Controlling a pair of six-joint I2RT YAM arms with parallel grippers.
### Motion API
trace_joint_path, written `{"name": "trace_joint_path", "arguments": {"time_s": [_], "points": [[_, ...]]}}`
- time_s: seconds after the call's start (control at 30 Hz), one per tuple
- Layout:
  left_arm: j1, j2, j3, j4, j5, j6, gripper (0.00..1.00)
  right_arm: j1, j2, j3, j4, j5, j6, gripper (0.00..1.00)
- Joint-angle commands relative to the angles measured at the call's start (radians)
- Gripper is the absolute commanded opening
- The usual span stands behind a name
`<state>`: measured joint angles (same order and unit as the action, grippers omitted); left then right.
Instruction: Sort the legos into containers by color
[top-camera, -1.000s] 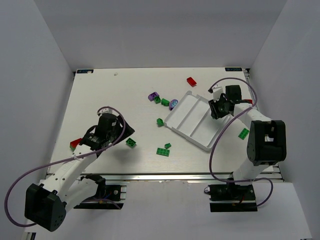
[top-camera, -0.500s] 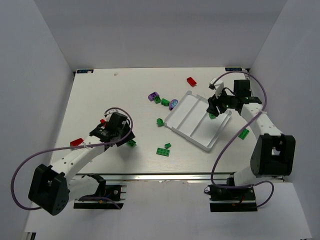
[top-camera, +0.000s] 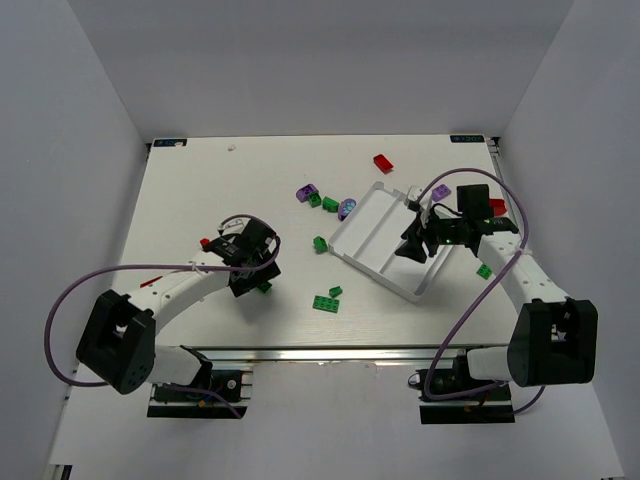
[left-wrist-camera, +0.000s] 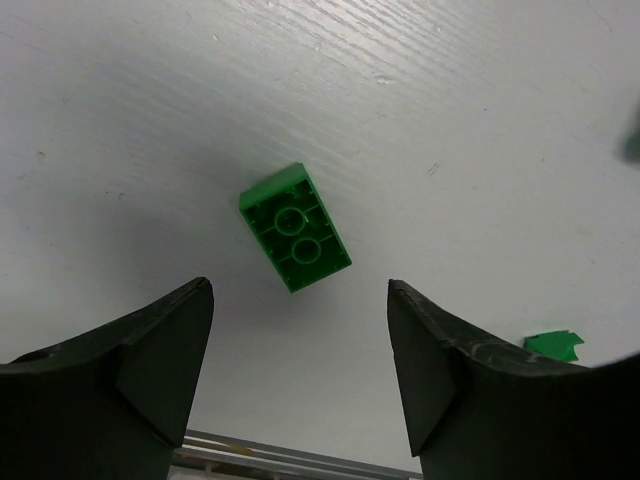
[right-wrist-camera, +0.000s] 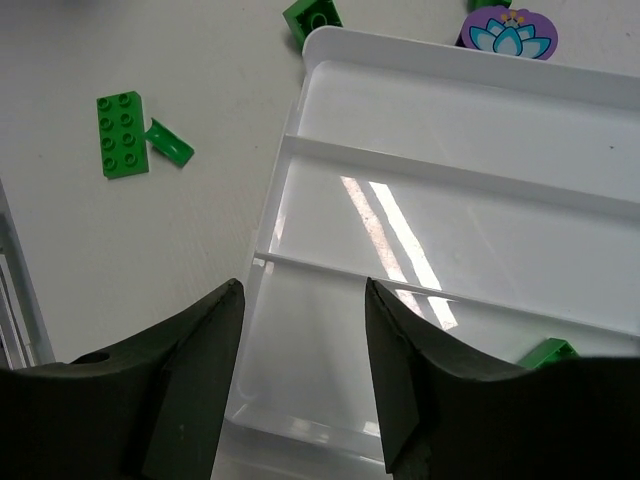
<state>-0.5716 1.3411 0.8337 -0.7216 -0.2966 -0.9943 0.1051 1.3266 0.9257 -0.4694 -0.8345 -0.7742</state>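
Green bricks (top-camera: 325, 303) are lying scattered on the surface (top-camera: 200, 190), top view, left of the tray (top-camera: 375, 235). Left wrist: the left hand (left-wrist-camera: 298, 305) is hanging spread, empty, above an upturned brick (left-wrist-camera: 295, 227) lying diagonal to its jaws; closing now is probably risking a twist. Right wrist: the right hand (right-wrist-camera: 303, 300), released, is hovering over the tray, one sorted brick (right-wrist-camera: 548, 352) inside. No writing is showing, only a lotus print (right-wrist-camera: 510, 28).

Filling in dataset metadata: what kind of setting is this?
Probably a lab test cell: a white table boxed in by plain white walls, two robot arms bolted to an aluminium rail at its near edge, plus sorting props, loose bricks and a white tray.
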Motion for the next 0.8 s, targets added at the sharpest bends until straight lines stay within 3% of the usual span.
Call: {"name": "trace_joint_path", "arguments": {"time_s": [0.0,0.3,0.77], "points": [[-0.004,0.026,0.019,-0.001,-0.033,-0.04,0.8,0.001,-0.009,-0.001,0.049,-0.031,0.026,0.58],[-0.004,0.19,0.073,0.067,-0.041,-0.02,0.72,0.005,-0.01,-0.013,0.064,-0.034,0.044,0.58],[-0.004,0.159,0.021,0.126,-0.042,-0.014,0.36,0.005,-0.012,-0.015,0.037,-0.034,0.039,0.57]]}}
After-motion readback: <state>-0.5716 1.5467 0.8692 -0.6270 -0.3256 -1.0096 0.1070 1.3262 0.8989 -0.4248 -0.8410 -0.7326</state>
